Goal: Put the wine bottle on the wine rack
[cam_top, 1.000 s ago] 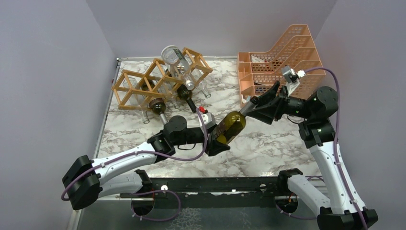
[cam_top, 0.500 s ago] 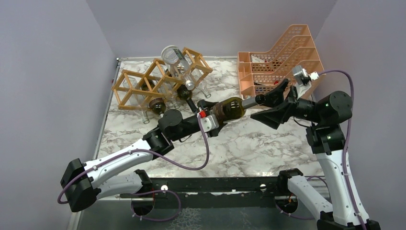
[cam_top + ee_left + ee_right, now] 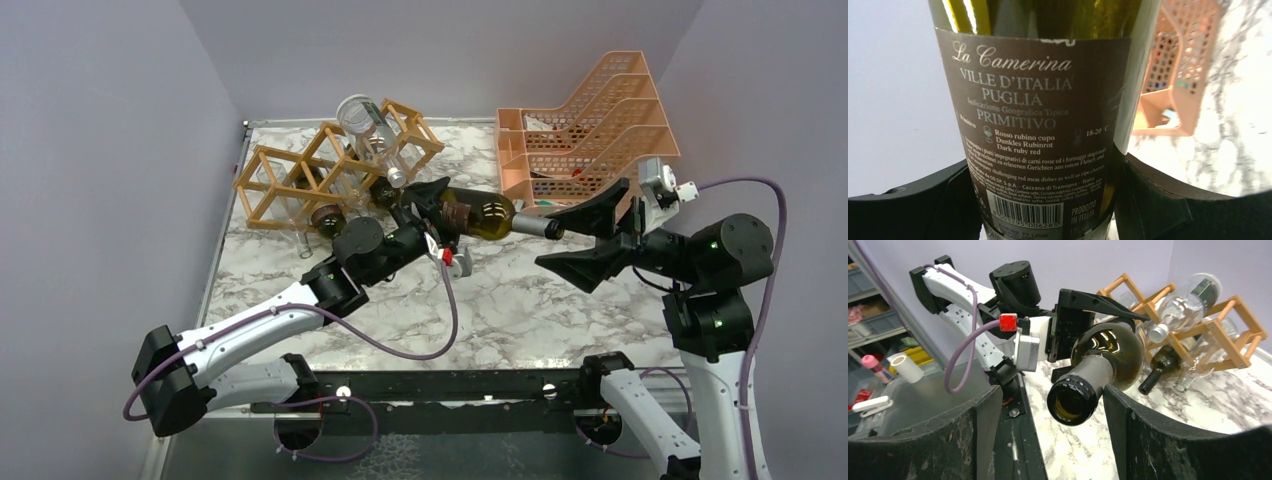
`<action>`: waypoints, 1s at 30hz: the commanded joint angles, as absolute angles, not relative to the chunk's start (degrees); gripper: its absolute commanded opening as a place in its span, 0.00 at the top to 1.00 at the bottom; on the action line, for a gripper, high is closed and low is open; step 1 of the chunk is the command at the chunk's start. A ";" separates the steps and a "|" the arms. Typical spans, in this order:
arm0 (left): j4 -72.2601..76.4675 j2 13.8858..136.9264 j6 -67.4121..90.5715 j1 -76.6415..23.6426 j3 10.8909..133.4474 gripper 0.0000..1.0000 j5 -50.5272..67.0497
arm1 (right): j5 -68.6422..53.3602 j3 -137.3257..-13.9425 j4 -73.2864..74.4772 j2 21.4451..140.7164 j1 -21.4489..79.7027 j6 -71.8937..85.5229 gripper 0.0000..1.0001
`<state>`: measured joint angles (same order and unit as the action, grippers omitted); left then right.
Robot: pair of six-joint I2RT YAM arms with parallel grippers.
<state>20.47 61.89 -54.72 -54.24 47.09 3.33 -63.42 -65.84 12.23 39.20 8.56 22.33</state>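
**Wine bottle held at the rack by the left pincer**

The left pincer (image 3: 445,212) is clamped on the labelled body of the wine bottle (image 3: 487,214), one finger on each side. The bottle lies roughly horizontal, raised off the worktop (image 3: 520,300), with its base toward the wine rack (image 3: 300,175) and its neck pointing right. The rack stands at the rear left and carries other bottles (image 3: 365,125). The held bottle's base appears just beside the rack's right end; contact cannot be confirmed from the top view. The right pincer (image 3: 550,237) is spread wide, its fingers flanking the bottle mouth with a gap on each side.
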 commanded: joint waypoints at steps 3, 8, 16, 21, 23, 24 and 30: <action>23.95 62.59 -71.72 -54.23 52.41 1.00 -1.39 | -57.70 -71.21 23.16 39.46 9.10 11.62 0.23; 23.73 63.43 -81.02 -54.23 52.62 1.00 -2.57 | -51.47 -72.54 26.47 40.70 9.11 8.25 0.23; 23.58 65.39 -97.01 -54.23 52.40 1.00 -5.99 | -45.28 -73.13 31.97 44.35 10.04 4.92 0.21; 23.31 66.21 -101.58 -54.23 53.34 1.00 -6.65 | -43.63 -69.95 33.00 44.92 10.75 3.82 0.21; 23.31 66.55 -102.68 -54.23 53.75 1.00 -7.04 | -43.70 -68.13 32.81 44.68 10.99 3.70 0.21; 23.34 66.72 -103.00 -54.23 54.09 1.00 -7.11 | -43.73 -67.28 32.83 44.65 11.13 3.65 0.22; 22.78 66.98 -104.42 -54.23 55.27 1.00 -6.13 | -39.60 -63.16 33.84 45.86 12.13 3.52 0.25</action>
<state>17.04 68.07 -102.10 -54.24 50.83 -5.85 -44.14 -65.06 32.12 45.32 11.31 4.38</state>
